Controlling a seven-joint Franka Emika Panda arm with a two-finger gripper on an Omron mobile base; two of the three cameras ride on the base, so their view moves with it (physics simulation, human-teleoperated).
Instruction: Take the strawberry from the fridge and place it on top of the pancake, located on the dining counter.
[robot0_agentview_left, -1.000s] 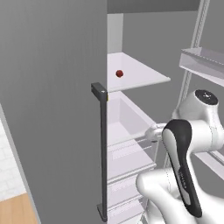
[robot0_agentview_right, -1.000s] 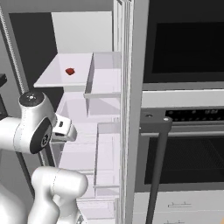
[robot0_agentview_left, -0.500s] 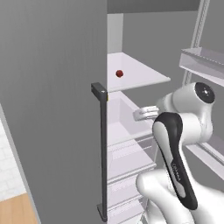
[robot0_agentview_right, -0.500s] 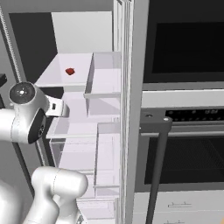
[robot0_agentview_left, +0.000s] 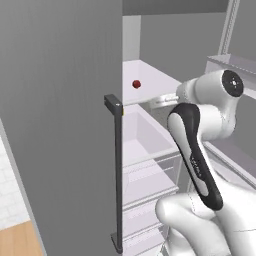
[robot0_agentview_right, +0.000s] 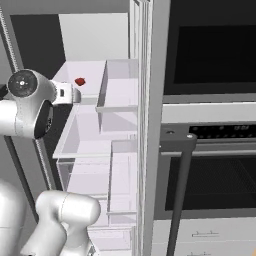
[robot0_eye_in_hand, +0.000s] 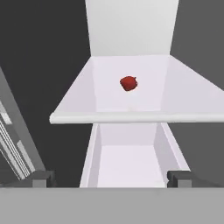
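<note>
Early stage — the fridge (robot0_agentview_left: 60, 125) stands open and the strawberry (robot0_eye_in_hand: 128, 83) sits untouched on its white shelf (robot0_eye_in_hand: 183, 103), the end effector (robot0_eye_in_hand: 111, 177) spread wide and empty just short of it — grasp, carry and placing remain.

Strawberry (robot0_agentview_left: 136, 84) lies on the fridge (robot0_agentview_left: 60, 125) shelf (robot0_agentview_left: 155, 82); the arm's hand seems near its front edge.

base views flank fridge (robot0_agentview_left: 60, 125), hand view faces shelf (robot0_eye_in_hand: 131, 111)
</note>
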